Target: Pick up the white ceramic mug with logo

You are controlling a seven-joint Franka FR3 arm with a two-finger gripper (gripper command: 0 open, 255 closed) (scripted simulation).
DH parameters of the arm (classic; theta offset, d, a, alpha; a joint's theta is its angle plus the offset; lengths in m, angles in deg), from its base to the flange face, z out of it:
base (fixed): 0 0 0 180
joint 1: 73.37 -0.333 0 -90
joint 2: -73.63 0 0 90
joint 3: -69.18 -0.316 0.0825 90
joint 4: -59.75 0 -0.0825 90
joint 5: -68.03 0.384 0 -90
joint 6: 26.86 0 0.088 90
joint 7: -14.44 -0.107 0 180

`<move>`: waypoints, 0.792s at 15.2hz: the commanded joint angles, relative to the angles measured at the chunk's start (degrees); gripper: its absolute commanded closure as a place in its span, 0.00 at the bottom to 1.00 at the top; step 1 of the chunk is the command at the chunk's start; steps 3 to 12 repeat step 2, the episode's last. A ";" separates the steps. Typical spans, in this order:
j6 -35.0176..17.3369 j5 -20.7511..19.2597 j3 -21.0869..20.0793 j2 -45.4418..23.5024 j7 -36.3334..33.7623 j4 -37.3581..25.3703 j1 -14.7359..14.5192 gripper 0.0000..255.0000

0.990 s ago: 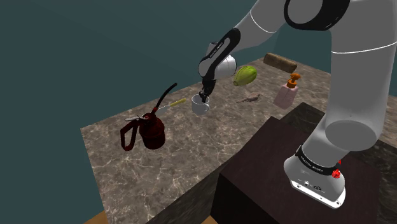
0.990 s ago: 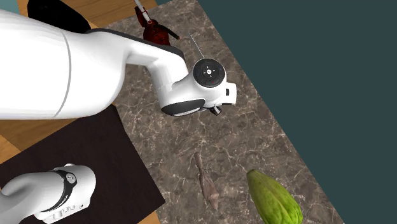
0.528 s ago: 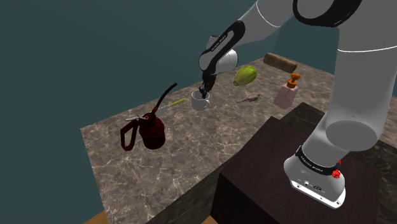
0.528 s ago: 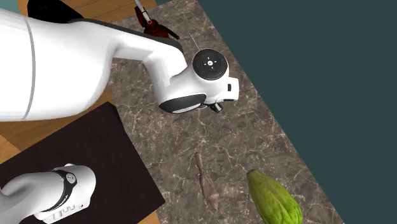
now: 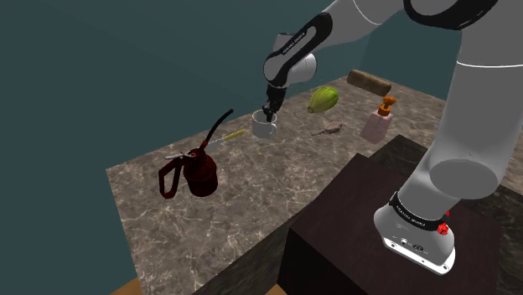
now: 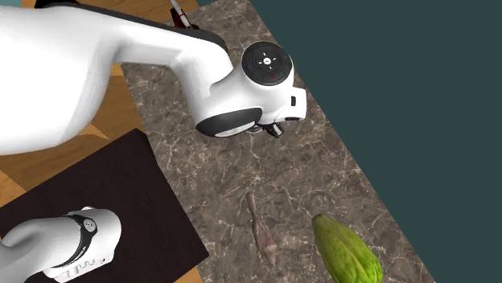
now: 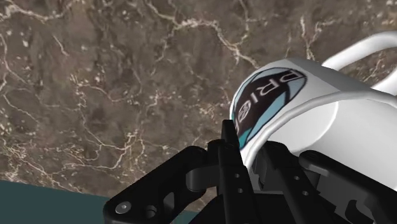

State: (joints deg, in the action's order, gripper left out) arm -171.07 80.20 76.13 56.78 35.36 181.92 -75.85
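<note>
- Tool (image 7: pixel 249 153) clamps the white mug (image 7: pixel 318 121) by its wall, one black finger (image 7: pixel 226 137) just beside the blue-ringed logo (image 7: pixel 267 100); grasping looks done.
- Mug hangs tilted under the tool, and in the shoulder view it seems just clear of the marbled surface (image 5: pixel 251 209), so the lift looks barely started, with little height showing.
- Farther out, the red oil can (image 5: pixel 199 172), green gourd (image 5: pixel 323 99) and soap bottle (image 5: pixel 378 122) sit apart, posing no obstacle to raising it further.
</note>
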 commanded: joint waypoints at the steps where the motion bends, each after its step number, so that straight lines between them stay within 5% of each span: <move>1: 0.70 -0.22 0.13 0.56 -0.10 -0.13 0.02 1.00; 12: 0.70 -0.22 0.13 0.56 -0.10 -0.14 0.02 1.00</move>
